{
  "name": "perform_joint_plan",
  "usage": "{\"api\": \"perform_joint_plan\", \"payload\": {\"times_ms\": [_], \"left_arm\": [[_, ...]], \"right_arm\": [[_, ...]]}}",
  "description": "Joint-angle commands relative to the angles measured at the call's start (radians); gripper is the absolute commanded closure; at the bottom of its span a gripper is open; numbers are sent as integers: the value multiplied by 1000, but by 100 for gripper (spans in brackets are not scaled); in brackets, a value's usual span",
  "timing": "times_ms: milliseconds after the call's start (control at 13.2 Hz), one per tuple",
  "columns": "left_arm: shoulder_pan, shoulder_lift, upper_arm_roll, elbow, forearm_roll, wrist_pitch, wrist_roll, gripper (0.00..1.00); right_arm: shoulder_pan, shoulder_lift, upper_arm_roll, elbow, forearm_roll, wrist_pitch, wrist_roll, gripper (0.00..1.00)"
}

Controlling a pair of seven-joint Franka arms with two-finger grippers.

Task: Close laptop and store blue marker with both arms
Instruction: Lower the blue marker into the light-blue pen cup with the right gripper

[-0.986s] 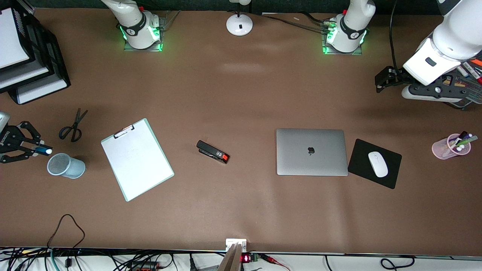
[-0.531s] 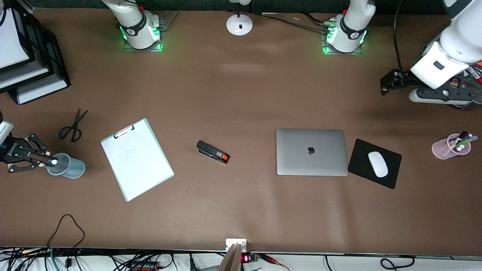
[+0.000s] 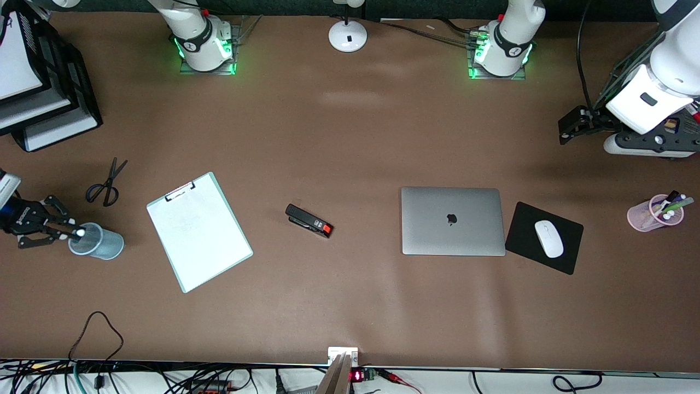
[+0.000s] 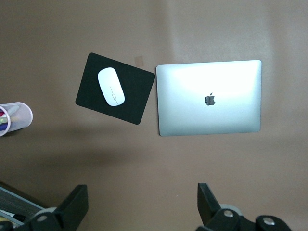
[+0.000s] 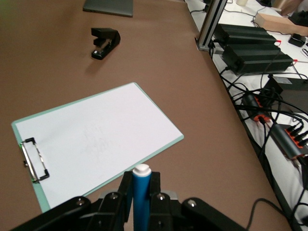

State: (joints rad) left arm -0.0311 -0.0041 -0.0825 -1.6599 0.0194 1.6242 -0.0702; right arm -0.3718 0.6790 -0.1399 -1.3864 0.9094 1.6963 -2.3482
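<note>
The silver-grey laptop (image 3: 451, 220) lies closed on the table, lid down with the dark logo up; the left wrist view also shows the laptop (image 4: 209, 98). My right gripper (image 3: 66, 233) is shut on the blue marker (image 3: 80, 232), whose whitish end sits over the rim of a pale blue cup (image 3: 98, 242) at the right arm's end of the table. In the right wrist view the marker (image 5: 141, 192) stands clamped in the right gripper (image 5: 141, 186). My left gripper (image 3: 567, 129) hangs open and empty over bare table at the left arm's end, and the left gripper (image 4: 140, 195) holds nothing.
Between cup and laptop lie scissors (image 3: 106, 183), a clipboard (image 3: 198, 231) and a black stapler (image 3: 309, 220). A black mousepad (image 3: 569, 257) with a white mouse (image 3: 548, 238) sits beside the laptop. A pink pen cup (image 3: 655, 212) and black paper trays (image 3: 54, 93) stand at the table's ends.
The right gripper has swung the marker's whitish end onto the pale blue cup's rim. The left arm has drawn back toward its end of the table, still open.
</note>
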Motion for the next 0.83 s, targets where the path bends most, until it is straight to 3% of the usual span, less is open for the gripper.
{"api": "perform_joint_plan", "payload": {"times_ms": [0,759], "left_arm": [[2,22,-5,43,17,-44,21,0],[-9,22,-11,43,17,-50,12,0]], "right_arm": [[-22,13,16,21,28,-50,-22,100],[-55,50,17,7,58,-60,-117,99]]}}
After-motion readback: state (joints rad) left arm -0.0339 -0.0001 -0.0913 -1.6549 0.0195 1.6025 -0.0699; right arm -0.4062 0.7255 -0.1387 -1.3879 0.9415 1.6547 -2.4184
